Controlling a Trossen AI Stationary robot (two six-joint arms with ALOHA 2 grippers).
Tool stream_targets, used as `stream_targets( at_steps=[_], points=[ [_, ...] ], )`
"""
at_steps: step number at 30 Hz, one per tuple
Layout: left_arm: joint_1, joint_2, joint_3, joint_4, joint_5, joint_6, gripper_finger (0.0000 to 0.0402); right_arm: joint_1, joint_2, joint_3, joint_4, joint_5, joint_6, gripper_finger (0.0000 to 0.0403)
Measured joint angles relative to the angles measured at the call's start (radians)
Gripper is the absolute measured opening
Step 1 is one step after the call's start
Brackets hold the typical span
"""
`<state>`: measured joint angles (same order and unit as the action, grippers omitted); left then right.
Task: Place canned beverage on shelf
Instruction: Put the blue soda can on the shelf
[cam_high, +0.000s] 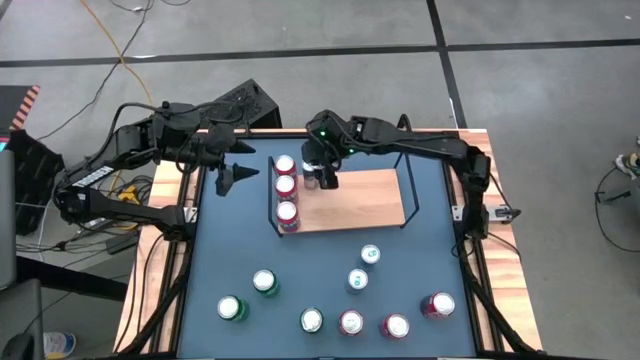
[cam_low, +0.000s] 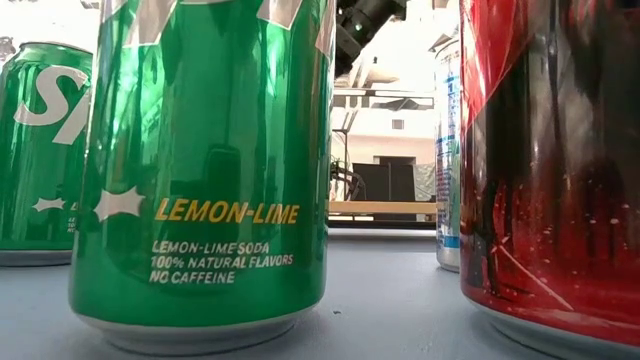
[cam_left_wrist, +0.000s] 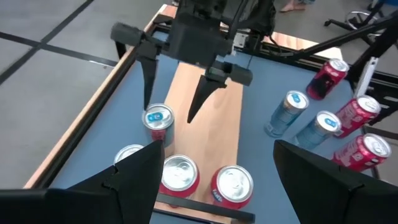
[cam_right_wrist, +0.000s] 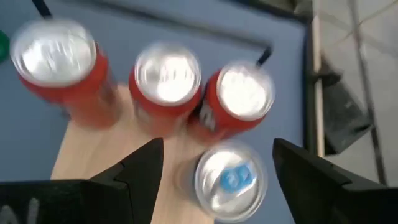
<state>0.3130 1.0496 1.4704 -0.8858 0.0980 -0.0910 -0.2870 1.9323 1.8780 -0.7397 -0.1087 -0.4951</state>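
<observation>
The shelf (cam_high: 360, 200) is a light-wood board with black wire end frames. It lies at the table's far middle. Three red cans (cam_high: 286, 187) stand in a row on its left end. Just right of them a silver can with a blue tab (cam_right_wrist: 229, 179) stands upright on the board (cam_left_wrist: 158, 118). My right gripper (cam_high: 325, 180) hovers open over this can, its fingers (cam_left_wrist: 148, 74) apart on either side and above the can's top, touching nothing. My left gripper (cam_high: 238, 170) hangs open over the table's far left, facing the shelf.
Loose cans stand on the blue tabletop near its front edge: three green (cam_high: 264, 282), three red (cam_high: 396, 325) and two silver-blue (cam_high: 364, 267). The shelf's right half (cam_high: 375, 195) is bare wood. In the low view a green can (cam_low: 200, 170) and a red can (cam_low: 550, 160) fill the foreground.
</observation>
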Motion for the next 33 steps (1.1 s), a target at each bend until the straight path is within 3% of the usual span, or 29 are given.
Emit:
stream_targets(
  at_steps=[9,13,33],
  points=[
    [0.000,0.000,0.000,-0.003,-0.006,0.000,0.0286,-0.034,0.004,-0.002,-0.011,-0.003,-0.030,0.0286],
    [0.000,0.000,0.000,-0.006,-0.006,-0.001,0.0286,-0.047,0.004,-0.002,-0.011,-0.052,-0.029,0.0286],
    [0.000,0.000,0.000,-0.022,-0.009,-0.011,0.0286,-0.040,0.083,-0.002,-0.019,-0.010,-0.024,0.0286]
  ],
)
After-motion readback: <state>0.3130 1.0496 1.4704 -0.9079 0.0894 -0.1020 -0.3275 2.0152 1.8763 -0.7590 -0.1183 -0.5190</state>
